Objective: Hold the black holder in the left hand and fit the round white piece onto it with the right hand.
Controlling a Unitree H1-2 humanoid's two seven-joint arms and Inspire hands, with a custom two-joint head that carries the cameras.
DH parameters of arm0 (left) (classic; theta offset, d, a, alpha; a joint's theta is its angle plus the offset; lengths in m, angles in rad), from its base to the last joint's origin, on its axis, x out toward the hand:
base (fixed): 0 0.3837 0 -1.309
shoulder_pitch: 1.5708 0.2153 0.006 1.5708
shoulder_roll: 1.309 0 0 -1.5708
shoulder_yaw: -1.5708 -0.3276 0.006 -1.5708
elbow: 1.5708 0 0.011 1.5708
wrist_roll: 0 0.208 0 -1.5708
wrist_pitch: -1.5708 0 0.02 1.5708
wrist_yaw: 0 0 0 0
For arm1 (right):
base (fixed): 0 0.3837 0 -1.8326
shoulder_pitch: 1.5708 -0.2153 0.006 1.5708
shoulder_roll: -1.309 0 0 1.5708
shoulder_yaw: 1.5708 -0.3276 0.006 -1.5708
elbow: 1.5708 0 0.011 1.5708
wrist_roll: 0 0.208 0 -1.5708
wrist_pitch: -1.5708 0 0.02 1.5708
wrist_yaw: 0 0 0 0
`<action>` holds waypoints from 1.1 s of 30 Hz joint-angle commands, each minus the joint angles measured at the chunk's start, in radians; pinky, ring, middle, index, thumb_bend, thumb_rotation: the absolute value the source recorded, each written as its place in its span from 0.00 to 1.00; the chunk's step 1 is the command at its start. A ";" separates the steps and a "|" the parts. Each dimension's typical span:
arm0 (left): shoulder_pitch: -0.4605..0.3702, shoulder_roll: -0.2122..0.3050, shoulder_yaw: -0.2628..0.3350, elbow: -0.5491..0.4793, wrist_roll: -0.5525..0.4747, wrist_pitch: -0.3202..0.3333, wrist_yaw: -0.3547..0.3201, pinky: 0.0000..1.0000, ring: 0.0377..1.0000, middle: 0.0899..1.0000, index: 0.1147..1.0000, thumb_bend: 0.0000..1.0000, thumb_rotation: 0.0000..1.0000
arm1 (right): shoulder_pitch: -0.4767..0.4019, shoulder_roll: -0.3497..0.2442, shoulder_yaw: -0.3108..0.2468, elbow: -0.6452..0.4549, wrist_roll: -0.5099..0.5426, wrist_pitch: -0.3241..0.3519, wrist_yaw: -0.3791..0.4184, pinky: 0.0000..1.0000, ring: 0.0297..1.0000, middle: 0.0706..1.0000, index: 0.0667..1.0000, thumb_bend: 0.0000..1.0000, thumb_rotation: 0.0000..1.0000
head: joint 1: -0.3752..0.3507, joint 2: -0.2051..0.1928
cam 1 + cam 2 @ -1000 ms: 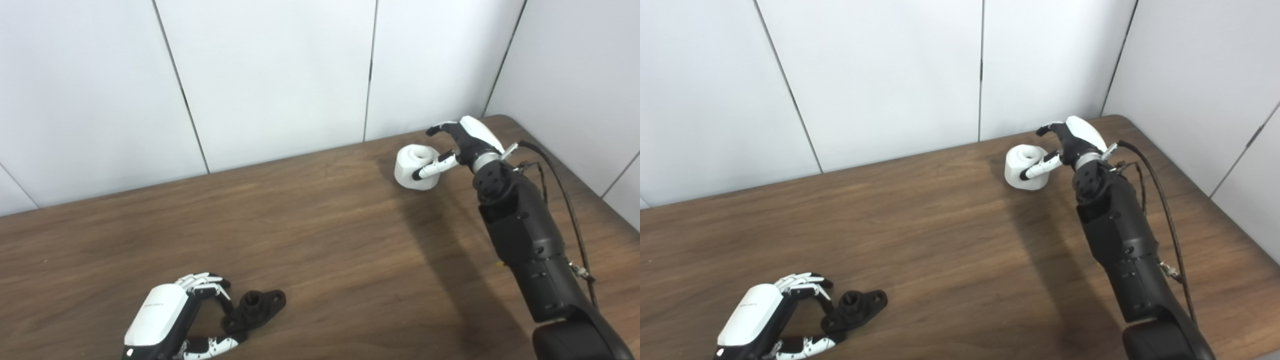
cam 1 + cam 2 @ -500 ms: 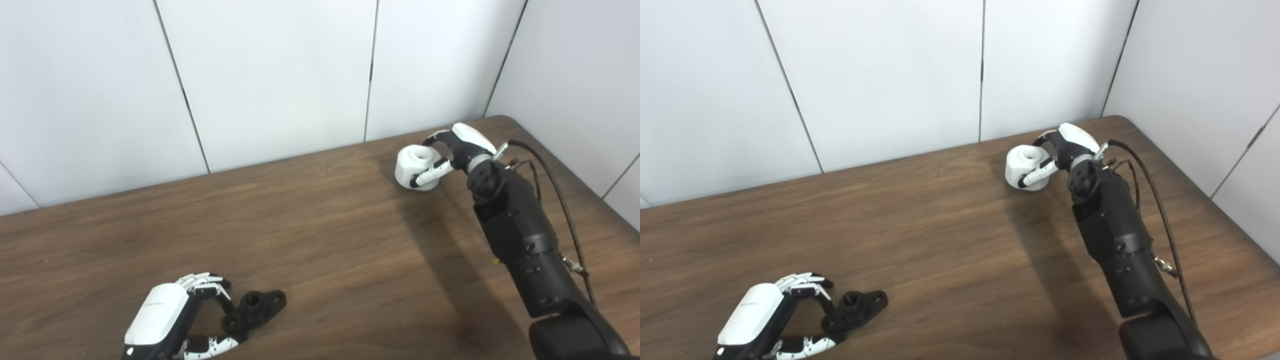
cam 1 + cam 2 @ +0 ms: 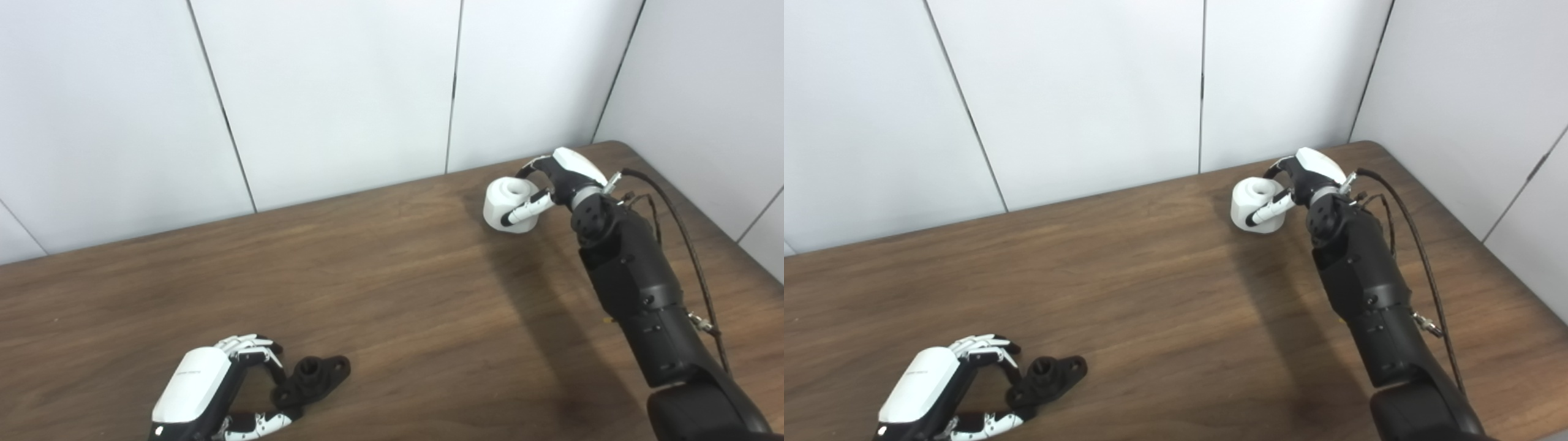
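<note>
The black holder point(image 3: 318, 373) lies on the wooden table point(image 3: 392, 288) at the near left. My left hand point(image 3: 205, 386) rests beside it, with fingers and thumb closed on the holder's near end. The round white piece point(image 3: 505, 202), a squat cylinder with a hole in its top, is at the far right of the table. My right hand point(image 3: 560, 177) is shut on it, with the thumb across its front and the fingers curled over its top rim. I cannot tell whether the piece is lifted off the table. Both also show in the right eye view, the holder point(image 3: 1053, 373) and the piece point(image 3: 1252, 202).
White wall panels point(image 3: 343, 92) stand right behind the table's far edge and along its right side. A black cable point(image 3: 686, 226) runs along my right forearm. The table's right corner is close behind my right hand.
My right hand's fingers have closed from open over the white piece's top, and the hand has shifted slightly left. The left hand and the holder have not moved.
</note>
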 commanded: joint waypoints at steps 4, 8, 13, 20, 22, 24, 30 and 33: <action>0.028 0.011 -0.018 0.035 0.016 0.006 -0.042 0.83 0.80 0.71 0.42 0.52 0.04 | -0.035 -0.045 0.008 -0.026 0.024 0.000 -0.055 0.98 1.00 0.92 0.66 0.82 0.21 | 0.002 0.003; 0.028 0.012 -0.017 0.029 0.019 0.010 -0.047 0.83 0.80 0.71 0.42 0.52 0.04 | -0.025 -0.054 0.022 -0.029 0.052 -0.007 -0.106 1.00 0.99 0.89 0.53 0.67 0.16 | 0.003 0.003; 0.027 0.011 -0.017 0.024 0.020 0.015 -0.051 0.83 0.80 0.71 0.42 0.52 0.04 | -0.012 -0.067 0.039 -0.039 0.087 -0.020 -0.162 1.00 0.97 0.83 0.45 0.53 0.14 | 0.003 0.005; 0.029 0.006 -0.018 0.022 0.024 0.021 -0.054 0.83 0.80 0.72 0.42 0.52 0.04 | -0.005 -0.094 0.080 -0.033 0.107 -0.019 -0.185 1.00 0.96 0.81 0.45 0.52 0.13 | 0.010 0.007; 0.029 0.005 -0.019 0.022 0.025 0.019 -0.053 0.83 0.80 0.72 0.42 0.52 0.04 | -0.002 -0.099 0.086 -0.029 0.113 -0.027 -0.199 1.00 0.95 0.81 0.45 0.52 0.13 | 0.014 0.008; 0.030 0.006 -0.019 0.023 0.025 0.016 -0.050 0.83 0.80 0.71 0.42 0.52 0.04 | 0.001 -0.103 0.092 -0.028 0.120 -0.033 -0.212 1.00 0.95 0.80 0.45 0.52 0.13 | 0.016 0.010; 0.029 0.003 -0.019 0.027 0.028 0.015 -0.048 0.83 0.79 0.71 0.42 0.52 0.04 | 0.015 -0.106 0.109 -0.042 0.133 -0.084 -0.284 0.98 0.93 0.79 0.45 0.52 0.13 | 0.041 0.015; 0.030 0.000 -0.021 0.026 0.035 0.021 -0.050 0.83 0.80 0.71 0.42 0.52 0.04 | 0.018 -0.107 0.123 -0.062 0.129 -0.106 -0.303 0.97 0.92 0.80 0.45 0.52 0.13 | 0.056 0.016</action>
